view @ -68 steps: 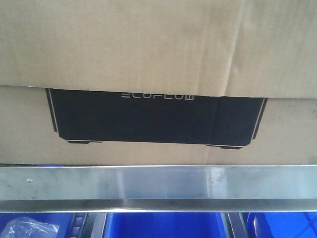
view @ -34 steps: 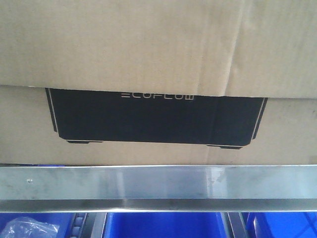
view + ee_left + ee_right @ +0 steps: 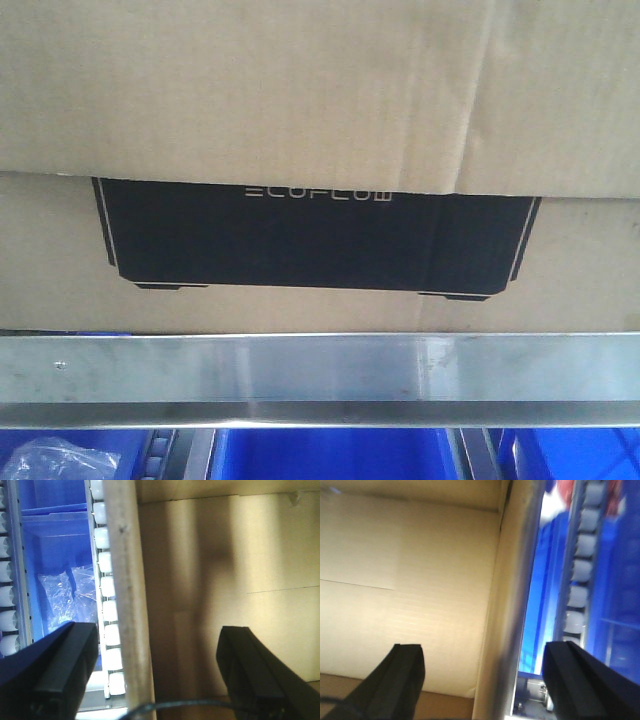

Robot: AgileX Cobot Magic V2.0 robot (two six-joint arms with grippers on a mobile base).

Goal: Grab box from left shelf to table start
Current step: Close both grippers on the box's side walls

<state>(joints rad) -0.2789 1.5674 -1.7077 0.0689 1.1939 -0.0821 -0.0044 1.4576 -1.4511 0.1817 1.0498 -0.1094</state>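
**No shift in the past second: box on the shelf, both grippers spread**

Nothing visible has moved since the earlier front views; the box, the rail and the bins sit exactly where they did.

From the front, the brown corrugated box (image 3: 300, 90) fills the upper part of the view. It rests on the left shelf (image 3: 560, 372), just behind and above the shiny front rail (image 3: 320, 370). Its black panel (image 3: 310, 240) carries white "ECOFLOW" lettering, and an upper layer of cardboard overlaps the panel's top edge. Below the rail sit blue bins (image 3: 330, 455). The leftmost one holds a clear plastic bag (image 3: 55, 462).

In the left wrist view, the left gripper (image 3: 160, 675) is spread wide, with nothing clamped between its black fingers (image 3: 65, 665). One finger lies over the blue bin side and the other over the cardboard face. The box's edge runs between them, beside a column of white rollers (image 3: 107, 580). Whether either finger touches the cardboard cannot be told. A thin dark cable (image 3: 190, 705) crosses the bottom of this view.

In the right wrist view, the right gripper (image 3: 485, 680) is likewise spread wide. One finger (image 3: 402, 675) lies over the pale cardboard and the other over the blue side. An upright metal edge and blurred rollers stand between and beyond them. Contact cannot be judged here either.
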